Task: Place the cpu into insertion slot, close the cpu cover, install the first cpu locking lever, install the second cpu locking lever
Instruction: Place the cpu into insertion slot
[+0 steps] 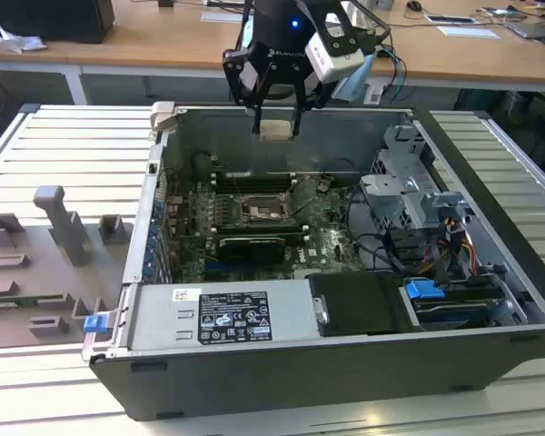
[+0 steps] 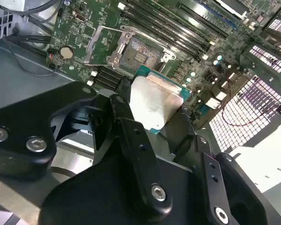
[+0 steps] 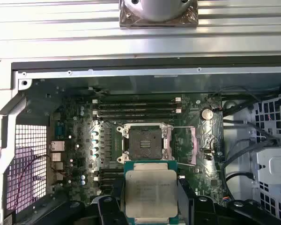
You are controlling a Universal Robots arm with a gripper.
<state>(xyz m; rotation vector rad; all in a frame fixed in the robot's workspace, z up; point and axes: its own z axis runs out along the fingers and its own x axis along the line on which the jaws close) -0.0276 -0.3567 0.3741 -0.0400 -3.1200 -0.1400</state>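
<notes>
My gripper (image 1: 276, 120) hangs above the board in the open computer case, shut on the cpu (image 1: 275, 129). The cpu (image 3: 151, 193) is a flat square chip with a pale metal top and a green edge, and it sits level between the black fingers (image 3: 113, 197). It also shows in the second wrist view as the cpu (image 2: 153, 104). Below it on the green board lies the insertion slot (image 3: 143, 142), a dark square socket that stands bare. The cpu cover (image 3: 193, 140) is swung open to one side of the insertion slot (image 2: 138, 55). Chip and socket are well apart.
Long black memory slots (image 3: 138, 107) run beside the socket. A black card (image 1: 251, 247) lies nearer the front. A labelled power supply (image 1: 220, 318) fills the case front; a drive cage (image 1: 404, 195) and cables (image 1: 381, 250) are on the exterior view's right. A grey fixture tray (image 1: 59, 227) is on its left.
</notes>
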